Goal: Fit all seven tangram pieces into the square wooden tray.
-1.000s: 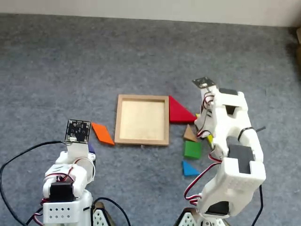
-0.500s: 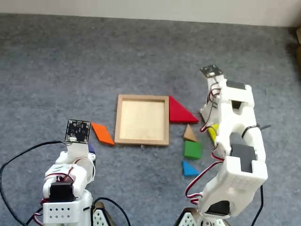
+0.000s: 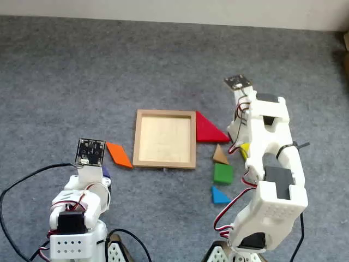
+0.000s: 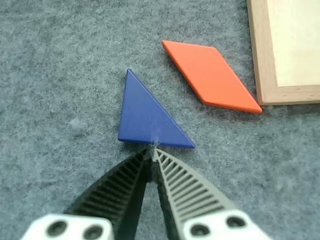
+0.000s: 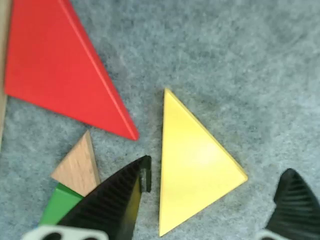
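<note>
One blue triangle [image 4: 145, 117] at far left, its edge at the left gripper [image 4: 152, 151] tips, jaws together. Orange parallelogram [image 3: 119, 154] just beside wooden tray [image 3: 164, 164] left rim; red triangle [image 3: 207, 130] touches right rim. Right gripper [image 5: 217, 175] jaws apart, straddling yellow triangle [image 5: 192, 165]; open carpet [image 3: 305, 82] beyond.

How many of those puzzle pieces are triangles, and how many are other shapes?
Triangles: 5 (red triangle, yellow triangle, dark blue triangle, light blue triangle, tan triangle)
Squares: 1 (green square)
Parallelograms: 1 (orange parallelogram)
Total: 7
</note>
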